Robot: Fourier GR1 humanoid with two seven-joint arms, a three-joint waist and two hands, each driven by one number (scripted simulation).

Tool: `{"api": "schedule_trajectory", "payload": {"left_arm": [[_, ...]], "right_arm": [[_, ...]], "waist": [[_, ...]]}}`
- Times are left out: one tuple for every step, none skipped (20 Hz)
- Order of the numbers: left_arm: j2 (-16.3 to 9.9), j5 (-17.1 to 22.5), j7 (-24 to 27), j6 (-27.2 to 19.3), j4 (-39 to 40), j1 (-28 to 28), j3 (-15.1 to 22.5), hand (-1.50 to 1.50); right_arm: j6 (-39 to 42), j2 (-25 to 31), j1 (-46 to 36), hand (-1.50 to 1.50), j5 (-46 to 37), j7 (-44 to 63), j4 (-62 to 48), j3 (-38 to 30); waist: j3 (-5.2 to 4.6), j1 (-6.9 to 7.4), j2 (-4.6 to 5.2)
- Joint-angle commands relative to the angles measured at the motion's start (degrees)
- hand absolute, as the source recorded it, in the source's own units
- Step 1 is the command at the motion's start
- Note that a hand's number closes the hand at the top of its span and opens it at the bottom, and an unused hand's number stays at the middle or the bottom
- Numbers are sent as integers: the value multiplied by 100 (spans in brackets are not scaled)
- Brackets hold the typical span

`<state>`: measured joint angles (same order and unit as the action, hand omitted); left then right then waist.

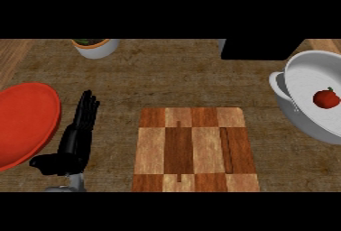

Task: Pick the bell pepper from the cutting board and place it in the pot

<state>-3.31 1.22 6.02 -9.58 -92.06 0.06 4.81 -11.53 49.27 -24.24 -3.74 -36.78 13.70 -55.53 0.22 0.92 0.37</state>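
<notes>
Since small red bell pepper (pixel 325 98) lies inside white round pot (pixel 313 97), task judged done; black left hand (pixel 75 135) rested, fingers straight, holding nothing

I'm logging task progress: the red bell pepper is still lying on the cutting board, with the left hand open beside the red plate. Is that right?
Not quite. The head view shows the bell pepper inside the white pot at the right edge, not on the cutting board, which has nothing on it. The rest holds: the left hand is open beside the red plate.
</notes>
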Motion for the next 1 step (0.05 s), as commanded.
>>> {"api": "schedule_trajectory", "payload": {"left_arm": [[-21,-67,-143,-33,-208,20,23,0]], "right_arm": [[193,91,422,-150,325,-286,-106,-206]], "waist": [[1,-23,-6]]}}
